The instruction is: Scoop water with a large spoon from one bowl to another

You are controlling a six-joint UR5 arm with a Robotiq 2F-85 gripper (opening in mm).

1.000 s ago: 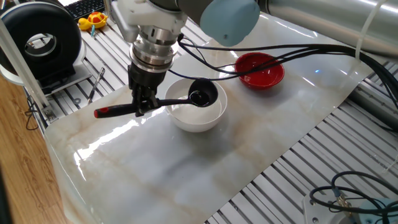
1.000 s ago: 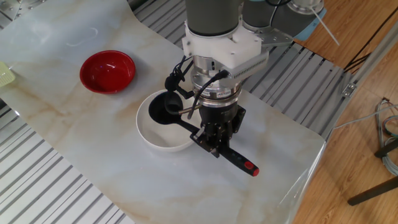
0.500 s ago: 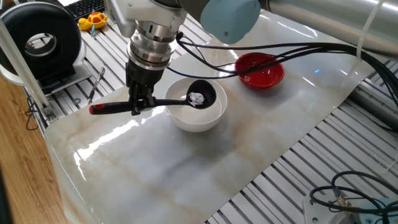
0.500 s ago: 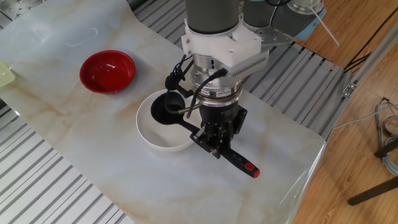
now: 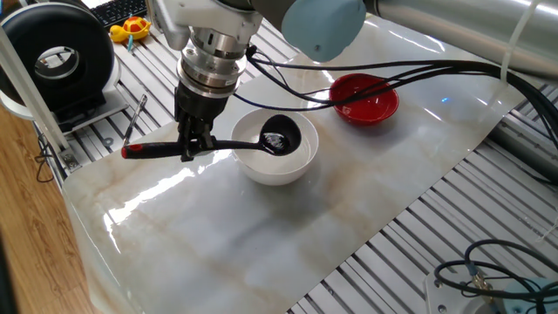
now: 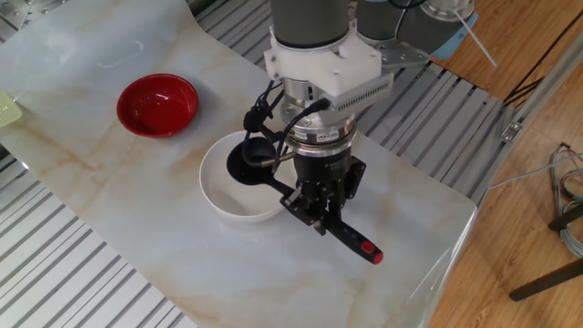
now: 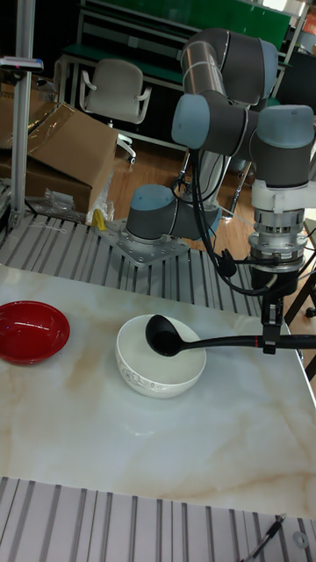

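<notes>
- The surface (image 5: 261,227) is a pale marbled sheet laid over ribbed metal; it carries both bowls.
- The UR5 arm (image 7: 230,97) comes down from above, its wrist pointing down at a slight tilt just beside the white bowl's rim.
- The white bowl (image 5: 292,164) is the larger vessel, deep and patterned on the outside, sitting near the middle of the surface. In the other fixed view it is at (image 6: 223,196), in the tall view at (image 7: 158,364).
- The red bowl (image 5: 366,100) is smaller and shallower and stands apart from the white bowl, at about 2 o'clock from it in the one fixed view, at 10 o'clock in the other fixed view (image 6: 157,105), and at 9 o'clock in the tall view (image 7: 31,332).
- The pincer (image 5: 189,150) is closed on the ladle's handle, gripping it near the red end; it also shows at (image 6: 319,217) and (image 7: 269,338).
- The black ladle (image 5: 253,144) is held roughly level, the handle reaching out past the white bowl's rim, the round scoop over the bowl's inside, raised around rim height in the tall view (image 7: 164,335).
- The red handle tip (image 5: 132,151) sticks out beyond the pincer, away from the bowl.
- The water (image 5: 275,139) shows only as a small bright glint inside the scoop; I cannot tell the level in either bowl.
</notes>
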